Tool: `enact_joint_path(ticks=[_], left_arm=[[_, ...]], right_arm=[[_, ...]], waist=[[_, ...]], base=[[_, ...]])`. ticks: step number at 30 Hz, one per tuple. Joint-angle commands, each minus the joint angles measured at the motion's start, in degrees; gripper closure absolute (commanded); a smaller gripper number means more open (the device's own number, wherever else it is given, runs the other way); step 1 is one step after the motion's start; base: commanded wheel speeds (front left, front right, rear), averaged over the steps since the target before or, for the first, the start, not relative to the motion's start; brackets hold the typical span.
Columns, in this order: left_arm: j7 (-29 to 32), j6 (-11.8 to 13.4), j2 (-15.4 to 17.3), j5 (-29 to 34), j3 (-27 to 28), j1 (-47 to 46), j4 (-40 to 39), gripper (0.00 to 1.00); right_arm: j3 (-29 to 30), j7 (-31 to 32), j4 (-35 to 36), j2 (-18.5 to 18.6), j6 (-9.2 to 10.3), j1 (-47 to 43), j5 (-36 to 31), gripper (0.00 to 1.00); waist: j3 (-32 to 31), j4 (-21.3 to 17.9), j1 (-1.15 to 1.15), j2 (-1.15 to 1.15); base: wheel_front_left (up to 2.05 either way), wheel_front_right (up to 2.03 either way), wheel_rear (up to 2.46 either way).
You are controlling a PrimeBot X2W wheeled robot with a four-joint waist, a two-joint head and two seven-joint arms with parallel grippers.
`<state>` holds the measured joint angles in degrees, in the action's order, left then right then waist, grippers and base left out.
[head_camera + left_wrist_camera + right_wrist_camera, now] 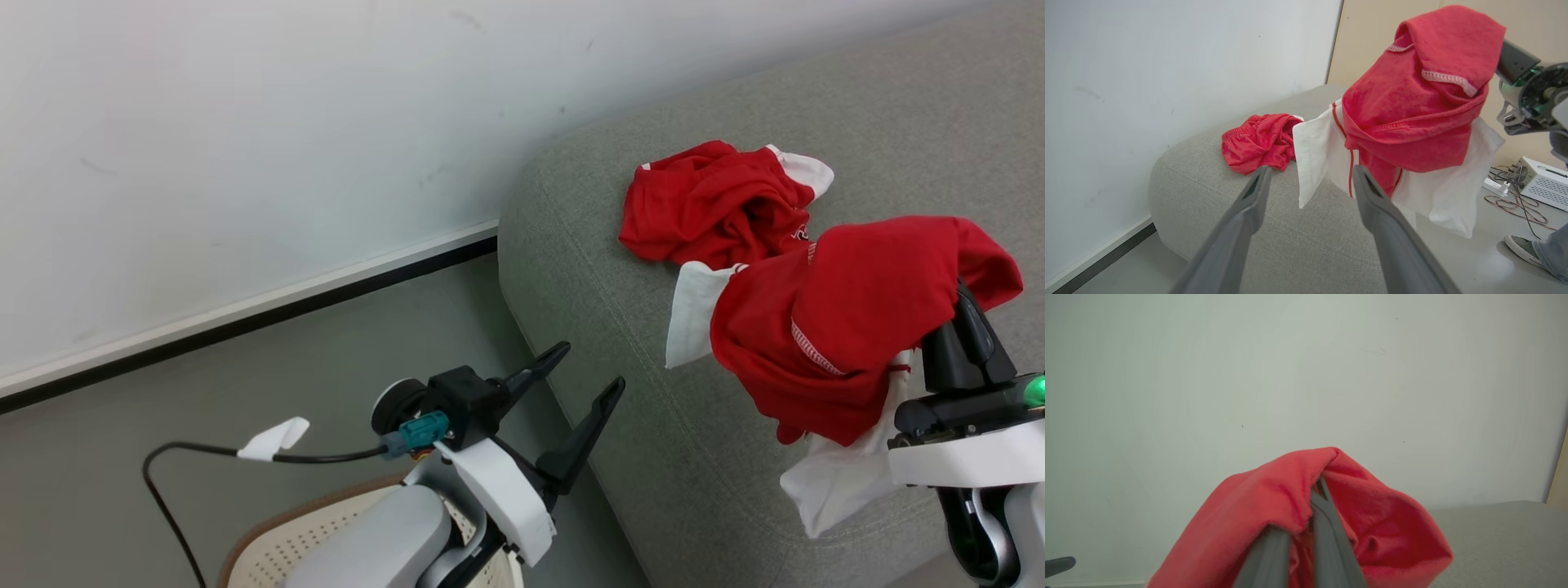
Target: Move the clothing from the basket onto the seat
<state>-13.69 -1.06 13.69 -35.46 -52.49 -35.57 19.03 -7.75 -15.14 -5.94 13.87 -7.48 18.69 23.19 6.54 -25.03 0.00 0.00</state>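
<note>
One piece of red and white clothing (714, 204) lies crumpled on the grey seat (596, 318), near its rounded corner. A second red garment (849, 318) with white panels hangs above the seat, draped over my right gripper (963, 331), which is shut on it. In the right wrist view the fabric (1274, 506) wraps the closed fingers (1327, 522). My left gripper (589, 366) stands open and empty beside the seat's edge, above the basket (298, 543). The left wrist view looks between its fingers (1257, 196) at the hanging garment (1412, 102), the lying one (1257, 141) and the seat (1290, 237).
A white wall (245, 147) with a dark skirting runs behind the seat's end. A black cable (188, 457) trails from my left wrist. On the floor lie a white box (1543, 183) and wires, and a person's shoe (1523, 247) stands at the right.
</note>
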Motion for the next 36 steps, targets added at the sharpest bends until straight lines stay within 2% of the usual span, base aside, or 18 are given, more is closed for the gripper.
enact_joint_path(ticks=[1,11,20,24,29,33,36], left_arm=[[-0.2,-0.3,0.2,0.8,-0.1,-0.6,0.3,0.0],[0.8,-0.4,0.7,1.3,-0.4,-2.9,-0.5,0.0],[2.7,0.0,2.9,2.4,0.1,-6.7,-3.6,0.0],[3.4,0.2,3.7,3.0,0.4,-8.4,-4.9,0.0],[3.6,0.4,4.4,3.7,0.8,-10.2,-6.0,0.0],[3.7,0.4,4.5,3.9,0.9,-11.1,-6.5,0.0],[3.5,0.5,4.5,4.0,1.1,-11.9,-6.7,0.0]], right_arm=[[0.4,0.0,0.3,-0.1,-0.04,0.4,-0.4,1.0],[3.0,0.0,1.4,1.6,-0.04,5.3,-0.6,1.0],[11.3,0.0,-0.2,5.0,-0.04,11.6,-0.3,1.0],[14.7,0.0,-4.7,6.7,-0.04,14.5,1.0,1.0],[16.3,0.0,-13.7,9.6,-0.04,18.5,2.8,1.0],[15.6,0.0,-19.6,11.4,-0.04,21.2,3.3,1.0],[12.8,0.8,-25.7,13.6,-0.04,24.4,3.8,1.0]], waist=[[0.4,0.1,0.0,0.0],[5.7,3.6,0.0,0.0],[15.3,9.4,0.0,0.0],[19.2,11.6,0.0,0.0],[23.2,13.8,0.0,0.0],[25.1,15.0,0.0,0.0],[26.6,16.0,0.0,0.0]], base=[[0.0,0.0,0.0],[0.0,0.0,0.0],[0.0,0.0,0.0],[0.0,0.0,0.0],[0.0,0.0,0.0],[0.0,0.0,0.0],[0.0,0.0,0.0]])
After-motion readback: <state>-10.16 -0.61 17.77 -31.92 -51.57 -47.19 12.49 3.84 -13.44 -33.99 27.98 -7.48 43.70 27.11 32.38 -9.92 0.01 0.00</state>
